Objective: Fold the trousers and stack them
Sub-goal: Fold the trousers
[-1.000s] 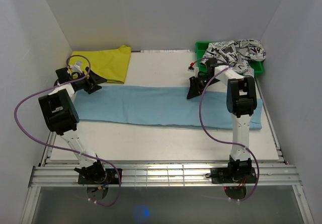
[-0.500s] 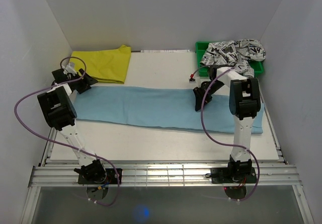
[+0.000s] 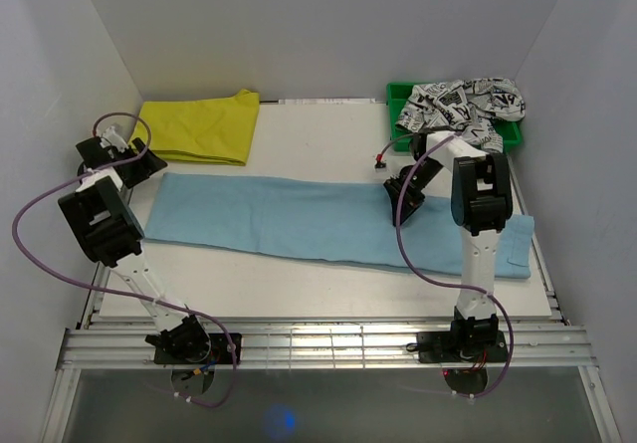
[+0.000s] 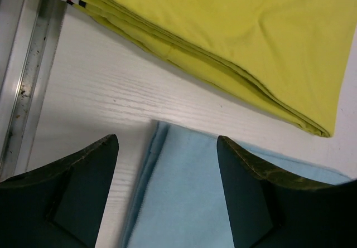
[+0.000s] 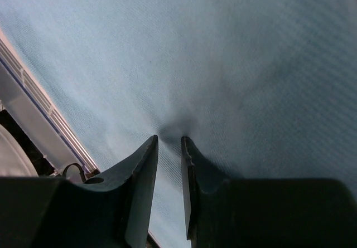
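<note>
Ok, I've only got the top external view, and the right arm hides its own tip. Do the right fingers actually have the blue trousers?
Observer: No. In the right wrist view the right fingers are slightly open over the trousers, with nothing pinched between them.
Operator: And the left side?
Observer: The left fingers stand wide open and grip nothing. The corner of the trousers shows between them.
Operator: Does that corner overlap the yellow one?
Observer: No. A strip of bare table separates it from the folded edge of the yellow garment.
</note>
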`<control>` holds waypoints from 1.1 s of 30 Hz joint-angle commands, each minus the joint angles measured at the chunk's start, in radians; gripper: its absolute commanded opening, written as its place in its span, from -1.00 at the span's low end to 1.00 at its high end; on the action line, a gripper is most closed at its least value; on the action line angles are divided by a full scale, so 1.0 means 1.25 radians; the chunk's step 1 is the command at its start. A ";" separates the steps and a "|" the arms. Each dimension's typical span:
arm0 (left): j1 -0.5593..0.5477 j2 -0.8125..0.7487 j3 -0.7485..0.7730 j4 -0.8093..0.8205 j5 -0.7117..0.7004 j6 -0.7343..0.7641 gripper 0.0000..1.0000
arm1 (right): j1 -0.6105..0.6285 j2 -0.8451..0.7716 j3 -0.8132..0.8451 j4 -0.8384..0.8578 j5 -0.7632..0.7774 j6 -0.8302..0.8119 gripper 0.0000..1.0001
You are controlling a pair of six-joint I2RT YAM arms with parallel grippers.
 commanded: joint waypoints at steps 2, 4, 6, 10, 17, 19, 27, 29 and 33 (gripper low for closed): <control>-0.002 -0.135 -0.004 -0.188 -0.060 0.118 0.62 | 0.043 0.043 0.083 0.067 0.057 0.008 -0.37; 0.005 -0.144 -0.012 -0.246 -0.101 0.162 0.61 | 0.049 0.048 0.099 0.072 0.063 0.014 -0.36; 0.007 -0.146 -0.027 -0.281 -0.129 0.227 0.61 | 0.051 0.048 0.130 0.072 0.065 0.015 -0.34; 0.010 -0.099 0.010 -0.349 -0.182 0.331 0.61 | 0.051 0.050 0.234 0.009 0.048 0.007 -0.22; 0.014 0.014 0.102 -0.494 -0.027 0.481 0.54 | 0.021 -0.043 0.223 -0.028 0.106 -0.019 -0.16; 0.014 0.034 0.104 -0.504 -0.015 0.491 0.47 | -0.006 -0.079 0.189 -0.029 0.116 -0.020 -0.16; 0.009 0.067 0.081 -0.497 0.021 0.513 0.10 | -0.110 -0.135 0.102 -0.028 0.143 -0.014 -0.16; 0.007 0.065 0.064 -0.499 0.037 0.520 0.08 | -0.116 -0.134 0.103 -0.026 0.151 -0.014 -0.16; 0.001 0.067 0.030 -0.522 0.045 0.556 0.04 | -0.118 -0.124 0.123 -0.028 0.156 -0.003 -0.15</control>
